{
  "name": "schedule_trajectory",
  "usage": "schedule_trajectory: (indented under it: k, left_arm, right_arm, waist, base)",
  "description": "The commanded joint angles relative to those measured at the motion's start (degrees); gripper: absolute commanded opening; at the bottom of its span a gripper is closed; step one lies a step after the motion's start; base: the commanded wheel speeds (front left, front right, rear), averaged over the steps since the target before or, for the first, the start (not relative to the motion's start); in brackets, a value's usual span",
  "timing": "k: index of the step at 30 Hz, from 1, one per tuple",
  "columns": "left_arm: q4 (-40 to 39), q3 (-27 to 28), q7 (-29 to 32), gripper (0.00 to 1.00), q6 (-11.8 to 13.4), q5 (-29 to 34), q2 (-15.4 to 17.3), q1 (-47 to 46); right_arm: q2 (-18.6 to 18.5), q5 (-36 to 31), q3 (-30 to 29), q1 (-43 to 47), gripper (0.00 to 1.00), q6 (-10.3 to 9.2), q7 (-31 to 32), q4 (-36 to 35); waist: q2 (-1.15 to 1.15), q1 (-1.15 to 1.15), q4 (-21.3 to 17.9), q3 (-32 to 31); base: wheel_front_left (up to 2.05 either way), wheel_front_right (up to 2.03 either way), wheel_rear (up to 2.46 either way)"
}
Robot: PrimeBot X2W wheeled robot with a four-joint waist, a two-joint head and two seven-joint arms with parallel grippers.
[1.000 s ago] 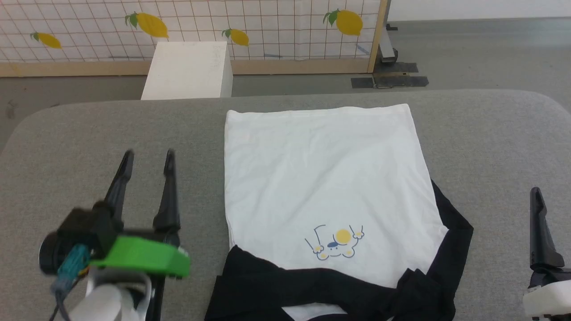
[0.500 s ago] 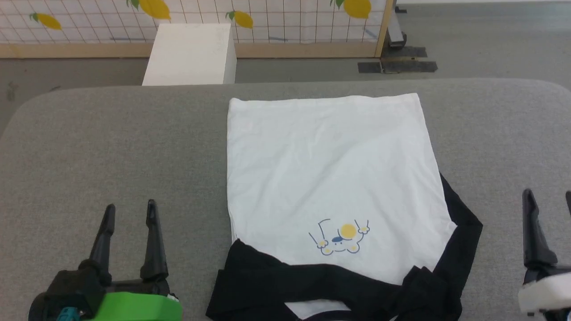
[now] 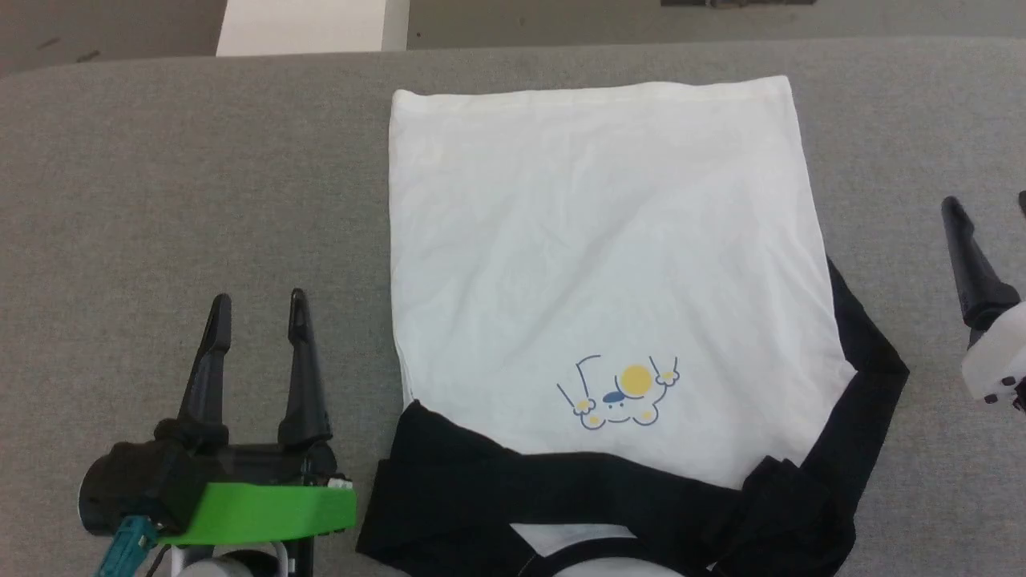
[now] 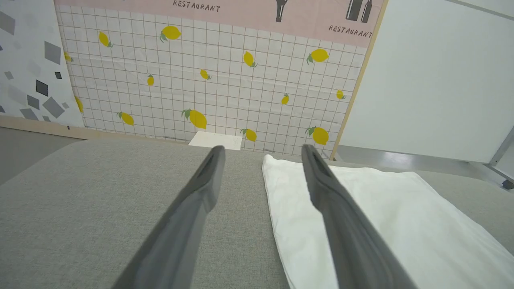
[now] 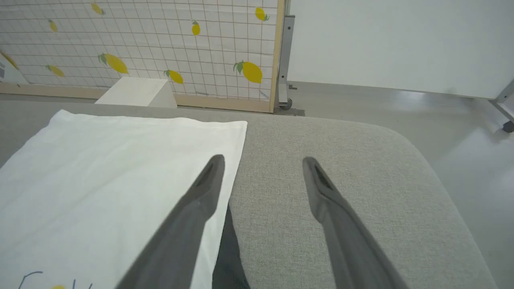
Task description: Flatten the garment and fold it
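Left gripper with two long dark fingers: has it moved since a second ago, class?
Yes: judged against the white, black-sleeved shirt, the left gripper has moved lower, closer to the table.

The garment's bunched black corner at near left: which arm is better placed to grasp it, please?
Probably left: the open left gripper sits beside that end of the garment; the right gripper is far opposite.

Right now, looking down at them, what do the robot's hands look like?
The left hand has two long, tapering black fingers on a black base, with a bright green cover and a teal plug behind it. The right hand has the same dark pointed fingers, rising from a white casing.
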Motion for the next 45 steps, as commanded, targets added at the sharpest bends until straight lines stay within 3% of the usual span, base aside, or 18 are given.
schedule_trajectory:
  k: [1, 8, 24, 25, 26, 27, 28, 35, 45]
  left_arm:
    - [0.28, 0.2, -0.27, 1.0, -0.53, 1.02, -0.41, -1.13]
    - [1.44, 0.44, -0.27, 1.0, -2.24, 2.06, -1.84, -3.08]
    - [2.63, 1.59, -0.27, 1.0, -3.92, 2.77, -2.28, -4.09]
    - [2.71, 1.61, -0.27, 1.0, -3.99, 2.75, -2.3, -4.12]
    - [2.79, 1.62, -0.27, 1.0, -4.06, 2.74, -2.31, -4.15]
    - [2.88, 1.62, -0.27, 1.0, -4.14, 2.72, -2.33, -4.2]
    - [2.95, 1.62, -0.27, 1.0, -4.2, 2.71, -2.35, -4.24]
    - [3.76, 1.94, -0.27, 1.0, -4.32, 2.56, -2.49, -4.31]
    - [4.72, 2.25, -0.27, 1.0, -4.38, 1.78, -2.49, -3.13]
  right_arm:
    - [-0.6, 0.68, 0.35, -0.92, 1.0, -0.09, 1.29, 1.18]
    - [-2.84, 1.52, 1.74, -1.2, 1.0, -0.09, 6.59, 6.25]
    - [-4.17, 2.75, 6.04, 2.32, 1.0, -0.09, 10.57, 9.18]
    - [-4.22, 2.88, 6.14, 2.4, 0.84, -0.09, 10.62, 9.28]
    - [-4.33, 2.87, 6.32, 2.49, 0.49, -0.09, 10.77, 9.43]
    - [-4.63, 2.76, 6.73, 2.62, 0.31, -0.09, 10.94, 9.61]
    - [-4.76, 2.74, 6.87, 2.66, 0.0, -0.09, 10.9, 9.72]
    - [-4.41, 1.21, 5.8, 1.56, 0.0, -0.09, 7.64, 10.3]
    - [-1.67, -2.74, -5.48, 4.46, 0.0, -0.09, 1.69, 12.03]
  waist:
    - [0.0, -0.01, -0.04, 3.61]
    - [0.0, -0.01, 0.79, 6.24]
    - [0.0, -0.01, 1.6, 8.91]
    - [0.0, -0.01, 1.61, 8.98]
    - [0.0, -0.01, 1.64, 9.03]
    - [0.0, -0.01, 1.67, 9.1]
    - [0.0, -0.01, 1.7, 9.16]
    - [0.0, -0.01, 1.35, 8.58]
    - [0.0, -0.01, 0.22, 5.23]
  base:
    - [0.0, 0.0, 0.0]
    - [0.0, 0.0, 0.0]
    - [0.0, 0.0, 0.0]
    - [0.0, 0.0, 0.0]
    - [0.0, 0.0, 0.0]
    - [0.0, 0.0, 0.0]
    - [0.0, 0.0, 0.0]
    - [0.0, 0.0, 0.0]
    - [0.0, 0.0, 0.0]
